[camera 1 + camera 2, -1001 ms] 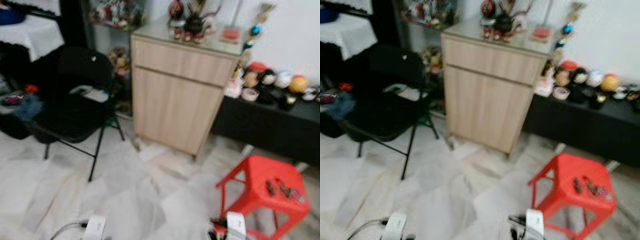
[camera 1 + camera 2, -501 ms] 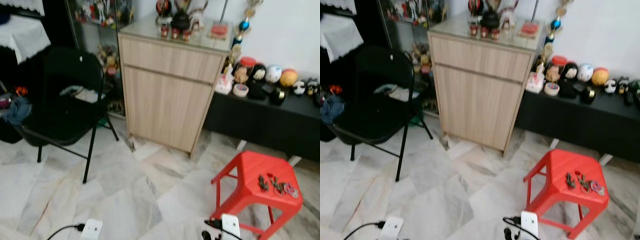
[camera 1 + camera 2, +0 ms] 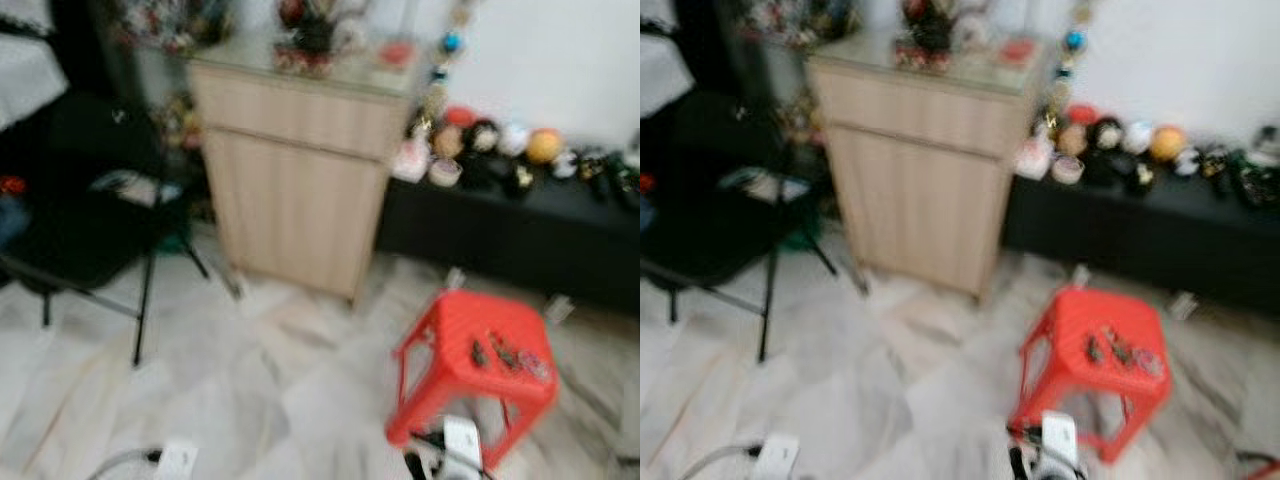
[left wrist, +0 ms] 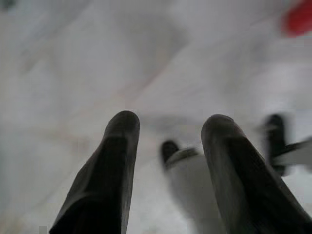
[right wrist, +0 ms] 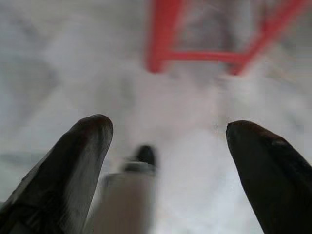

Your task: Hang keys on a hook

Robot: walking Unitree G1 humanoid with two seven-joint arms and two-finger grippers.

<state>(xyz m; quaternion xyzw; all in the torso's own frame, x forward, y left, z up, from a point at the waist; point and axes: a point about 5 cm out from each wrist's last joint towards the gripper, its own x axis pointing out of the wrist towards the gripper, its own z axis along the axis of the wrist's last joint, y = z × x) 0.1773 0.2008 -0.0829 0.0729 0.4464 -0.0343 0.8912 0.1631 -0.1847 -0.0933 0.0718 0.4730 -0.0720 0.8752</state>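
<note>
Small dark metal keys [image 3: 505, 355] seen lying on red plastic stool [image 3: 450, 330], well ahead of both jaws, untouched. Left gripper [image 4: 168, 141] jaws apart, empty, held over pale marble floor [image 3: 250, 380]; right gripper [image 5: 168, 146] likewise. Hook not made out. Pickup, hanging judged outstanding.

keys [image 3: 508, 355] | small dark bunch, blurred | lying atop red stool [image 3: 450, 325]

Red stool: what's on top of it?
On the red stool lies a small cluster of keys, dark with a pinkish piece at one end. Blur hides how many there are. Nothing covers them.
</note>
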